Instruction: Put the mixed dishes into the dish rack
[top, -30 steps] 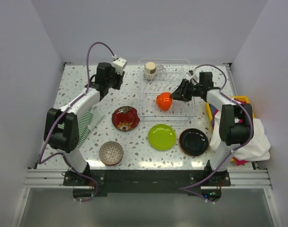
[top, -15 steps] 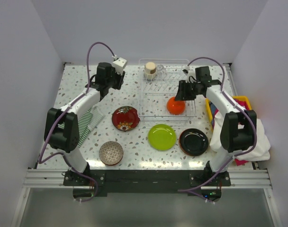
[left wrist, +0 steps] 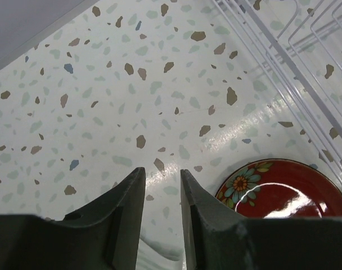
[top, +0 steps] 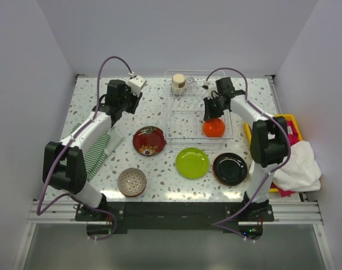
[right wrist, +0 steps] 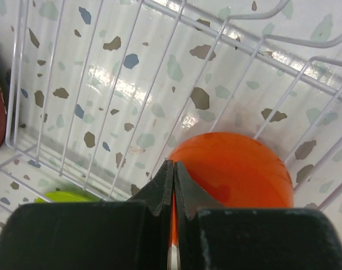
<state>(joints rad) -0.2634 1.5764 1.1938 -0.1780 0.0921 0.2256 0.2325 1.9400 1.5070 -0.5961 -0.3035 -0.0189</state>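
The orange bowl (top: pixel 214 127) lies in the front right corner of the dish rack (top: pixel 182 115), its rounded outside (right wrist: pixel 238 169) facing up. My right gripper (top: pixel 211 112) hovers just above its rim, shut (right wrist: pixel 173 164) with nothing held. A beige cup (top: pixel 178 83) stands at the rack's back left. On the table lie the dark red plate (top: pixel 149 140), lime green plate (top: pixel 192 162), black plate (top: pixel 230 168) and blue-white patterned bowl (top: pixel 131 181). My left gripper (top: pixel 121 109) hangs open (left wrist: pixel 162 171) and empty over bare table, left of the rack (left wrist: pixel 283 50) and behind the red plate (left wrist: pixel 283 188).
A green-white striped cloth (top: pixel 100 146) lies under the left arm. At the right edge stands a yellow bin (top: pixel 289 121) with coloured cloths, and a white cloth (top: pixel 297 166) hangs over it. Walls close in the table at the back and both sides.
The right gripper carried the orange bowl to the rack's front right, let it go and shut empty. The left arm shifted slightly left and nearer.
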